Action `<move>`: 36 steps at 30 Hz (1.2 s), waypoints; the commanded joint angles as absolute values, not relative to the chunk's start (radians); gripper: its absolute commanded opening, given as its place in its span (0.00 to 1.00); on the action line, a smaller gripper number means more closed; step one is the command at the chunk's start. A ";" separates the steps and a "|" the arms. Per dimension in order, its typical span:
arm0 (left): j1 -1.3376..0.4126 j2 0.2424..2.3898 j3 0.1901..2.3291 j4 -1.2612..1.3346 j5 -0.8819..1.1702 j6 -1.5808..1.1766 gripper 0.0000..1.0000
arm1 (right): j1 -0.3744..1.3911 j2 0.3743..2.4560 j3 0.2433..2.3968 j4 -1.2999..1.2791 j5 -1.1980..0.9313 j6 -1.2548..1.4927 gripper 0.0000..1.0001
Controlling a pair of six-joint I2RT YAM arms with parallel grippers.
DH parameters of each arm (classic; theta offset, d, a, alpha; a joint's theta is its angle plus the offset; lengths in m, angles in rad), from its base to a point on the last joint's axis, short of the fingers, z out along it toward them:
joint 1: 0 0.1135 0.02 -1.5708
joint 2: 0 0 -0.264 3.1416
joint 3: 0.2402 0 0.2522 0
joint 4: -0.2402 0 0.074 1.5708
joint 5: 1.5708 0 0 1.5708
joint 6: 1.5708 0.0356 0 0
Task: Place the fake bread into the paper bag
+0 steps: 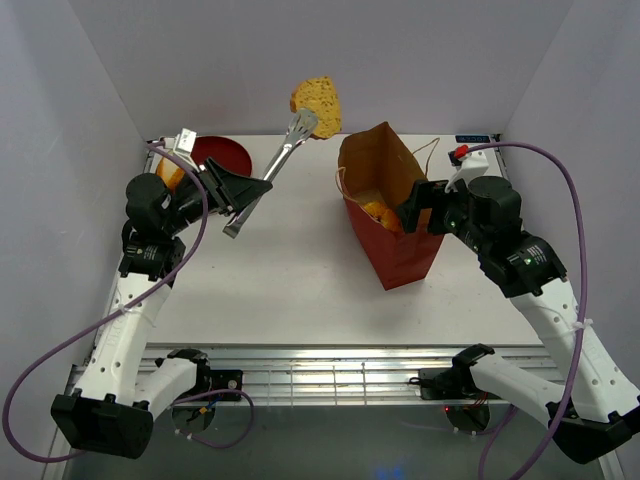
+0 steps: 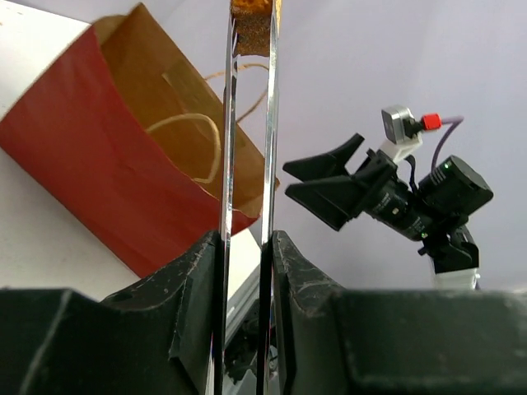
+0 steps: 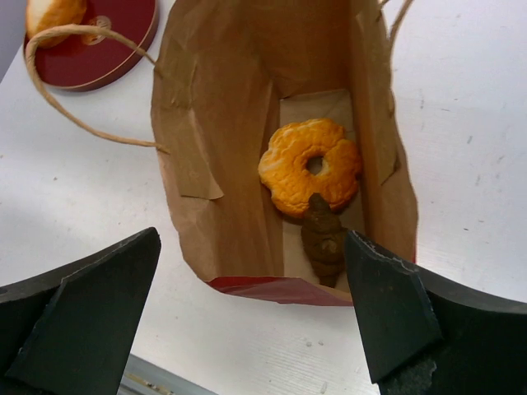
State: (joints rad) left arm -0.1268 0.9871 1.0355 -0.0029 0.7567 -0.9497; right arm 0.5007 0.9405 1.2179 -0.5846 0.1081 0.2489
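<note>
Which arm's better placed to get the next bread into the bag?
Left. The left gripper, jaws shut on the tongs, holds the yellow-brown bread raised beside the paper bag. The right gripper hangs at the bag's mouth, jaws open, empty.

The paper bag (image 1: pixel 385 205) stands right of centre on the table (image 1: pixel 290 280). Inside it lies a ring bun (image 3: pixel 310 164), with a smaller piece (image 3: pixel 325 239) just before it, seemingly touching. At far left, a roll (image 3: pixel 53 15) sits on the plate (image 1: pixel 225 155). Between plate and bag, tongs (image 1: pixel 272 170) hold a fourth piece (image 1: pixel 317 105) aloft.
</note>
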 commanded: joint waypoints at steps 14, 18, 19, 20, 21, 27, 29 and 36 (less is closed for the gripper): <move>-0.460 1.089 1.055 -0.052 0.546 -0.865 0.40 | 0.508 0.902 1.278 -0.572 0.348 0.236 0.98; -0.485 1.118 1.066 -0.052 0.534 -0.862 0.44 | 0.508 0.902 1.269 -0.569 0.328 0.233 0.98; -0.489 1.130 1.074 -0.052 0.534 -0.861 0.45 | 0.508 0.902 1.269 -0.569 0.325 0.233 0.98; -0.494 1.135 1.078 -0.052 0.532 -0.854 0.46 | 0.508 0.899 1.267 -0.568 0.319 0.233 0.98; -0.498 1.138 1.081 -0.052 0.528 -0.851 0.47 | 0.508 0.899 1.267 -0.566 0.318 0.232 0.98; -0.502 1.158 1.083 -0.052 0.522 -0.853 0.55 | 0.508 0.890 1.256 -0.568 0.313 0.225 0.98; -0.503 1.161 1.083 -0.052 0.520 -0.853 0.55 | 0.508 0.884 1.252 -0.568 0.311 0.225 0.98; -0.503 1.155 1.101 -0.052 0.523 -0.841 0.53 | 0.508 0.884 1.259 -0.566 0.302 0.222 0.98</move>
